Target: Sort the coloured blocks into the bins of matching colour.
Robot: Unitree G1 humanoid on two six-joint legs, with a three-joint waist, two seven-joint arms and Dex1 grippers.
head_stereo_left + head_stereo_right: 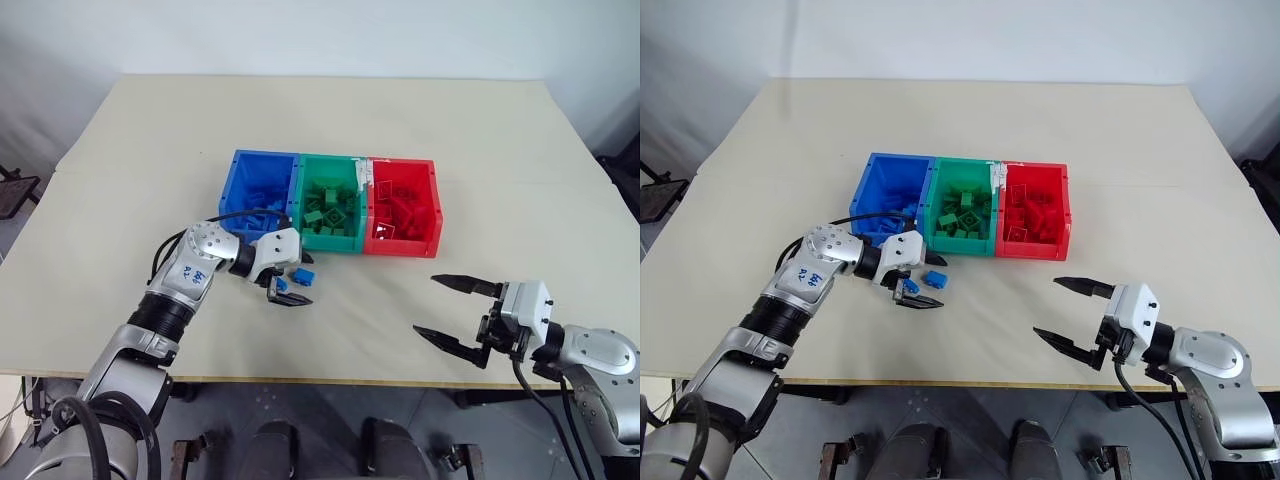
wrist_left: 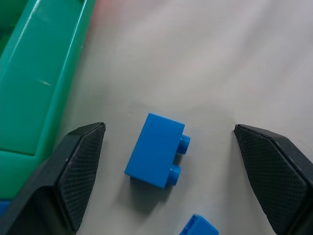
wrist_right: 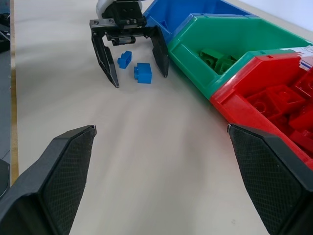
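Observation:
Three joined bins stand at the table's middle: a blue bin [image 1: 232,180], a green bin [image 1: 330,243] and a red bin [image 1: 405,247], each holding blocks of its own colour. Two small blue blocks lie on the table just in front of the blue and green bins. My left gripper [image 1: 300,281] is open and low over the table, its fingers straddling the nearer-to-bin blue block [image 2: 154,151]. The other blue block [image 2: 198,226] lies deeper between the fingers. Neither block is touched. My right gripper [image 1: 426,305] stands open at the front right with nothing in it.
The green bin's wall [image 2: 39,78] runs close beside one left finger. The table's front edge [image 1: 330,378] runs under both arms. Bare tabletop separates the two grippers.

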